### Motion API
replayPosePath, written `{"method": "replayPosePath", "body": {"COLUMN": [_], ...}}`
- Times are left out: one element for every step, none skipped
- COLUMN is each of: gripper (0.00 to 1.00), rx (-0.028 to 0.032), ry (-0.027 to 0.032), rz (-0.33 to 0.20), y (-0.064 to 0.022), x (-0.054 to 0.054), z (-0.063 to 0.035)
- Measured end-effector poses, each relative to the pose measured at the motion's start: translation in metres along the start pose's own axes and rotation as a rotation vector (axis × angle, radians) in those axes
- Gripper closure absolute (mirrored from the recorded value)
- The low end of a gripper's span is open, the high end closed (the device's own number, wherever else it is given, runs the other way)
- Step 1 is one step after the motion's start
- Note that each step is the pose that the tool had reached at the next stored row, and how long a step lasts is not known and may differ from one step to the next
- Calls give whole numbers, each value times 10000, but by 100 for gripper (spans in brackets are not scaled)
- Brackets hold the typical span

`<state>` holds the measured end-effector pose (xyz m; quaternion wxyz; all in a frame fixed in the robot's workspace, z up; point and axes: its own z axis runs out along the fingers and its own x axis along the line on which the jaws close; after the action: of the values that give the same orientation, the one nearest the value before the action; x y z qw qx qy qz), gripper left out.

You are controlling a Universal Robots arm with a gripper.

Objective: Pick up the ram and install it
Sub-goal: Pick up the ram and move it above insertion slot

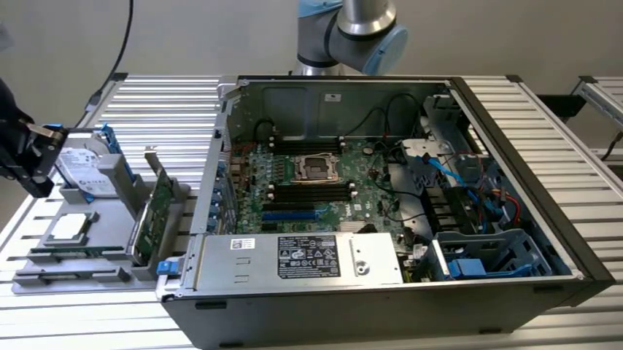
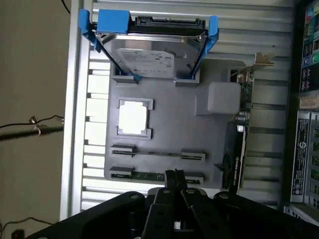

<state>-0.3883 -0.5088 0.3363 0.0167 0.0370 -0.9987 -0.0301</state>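
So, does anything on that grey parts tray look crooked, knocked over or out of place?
Nothing stands out. On the grey tray, the hard drive sits in its blue carrier, the expansion card stands upright, the processor lies flat in its recess, and the ram lies straight in its holders, close to the gripper.

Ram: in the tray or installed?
In the tray: the ram sits in a slot of the gray tray, by the gripper, outside the case.
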Motion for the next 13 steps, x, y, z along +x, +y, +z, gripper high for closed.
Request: {"method": "replayPosePath", "body": {"gripper": [89, 89, 89, 89, 89, 89, 89, 89, 89, 89, 89, 89, 89], "rx": [6, 11, 15, 22, 28, 33, 39, 44, 49, 55, 61, 66, 72], "ry": [12, 22, 31, 44, 56, 67, 78, 89, 100, 111, 123, 134, 147], "rz": [-186, -365, -545, -730, -908, -1089, -1278, -1458, -1637, -1822, -2008, -2186, -2367], "y": [-1, -1, -2, -2, -2, -3, -3, -3, -4, -4, -5, -5, -5], "x": [0, 0, -1, -1, -1, -1, -1, -1, -1, -2, -2, -2, -2], "z": [8, 15, 23, 29, 35, 41, 47, 53, 58, 64, 70, 75, 81]}}
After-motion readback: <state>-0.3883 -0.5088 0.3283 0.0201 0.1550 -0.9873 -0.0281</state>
